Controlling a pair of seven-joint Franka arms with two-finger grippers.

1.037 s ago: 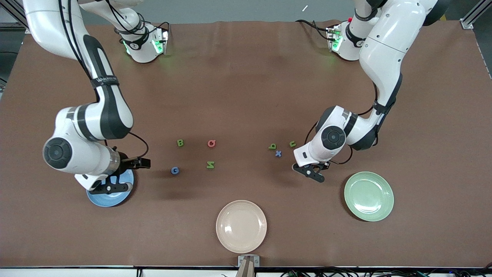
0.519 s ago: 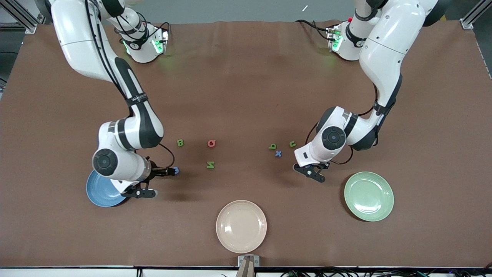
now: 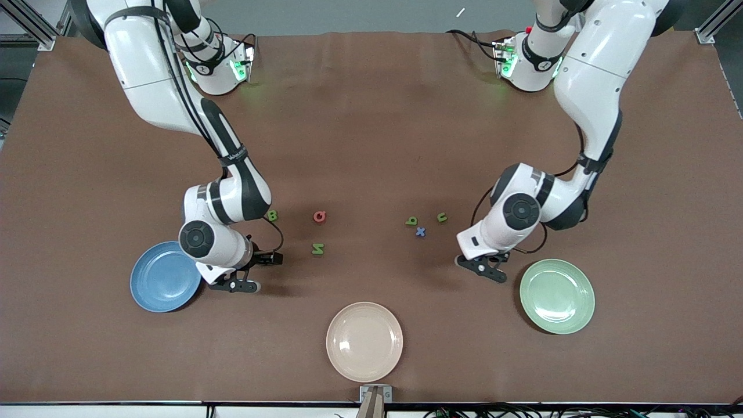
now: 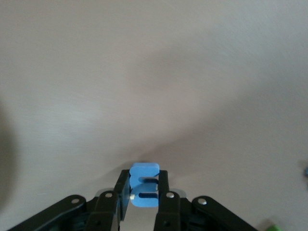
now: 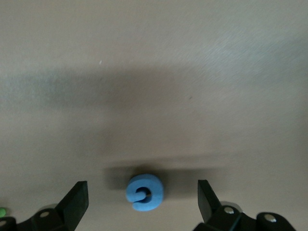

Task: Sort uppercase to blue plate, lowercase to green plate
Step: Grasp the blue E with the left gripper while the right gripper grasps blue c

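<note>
Two arms work over the brown table [image 3: 371, 116], and both are mid-pick. Start with the plates: the blue plate [image 3: 152, 290] lies at the right arm's end, the green plate [image 3: 572, 310] at the left arm's end, and a cream plate [image 3: 364, 341] sits between them, nearest the front camera. All three are empty, so you are early in the sort.

The right gripper [image 3: 235, 283] hangs low just beside the blue plate, its fingers [image 5: 77, 199] spread wide on either side of the blue G [image 5: 144, 192], which lies flat on the table. The left gripper [image 3: 484, 268] is over bare table near the green plate, pinching a small blue letter [image 4: 144, 185] between pressed-in tips; it looks like the m.

For the next move, I judge that you should close the right fingers squarely on the G before lifting, and carry the left arm's letter over the green plate and release low.

Six letters wait: green B [image 3: 272, 216], red Q [image 3: 319, 216] and green N [image 3: 317, 249] together, then green b [image 3: 411, 220], blue x [image 3: 420, 231] and green u [image 3: 442, 217] toward the left arm.
</note>
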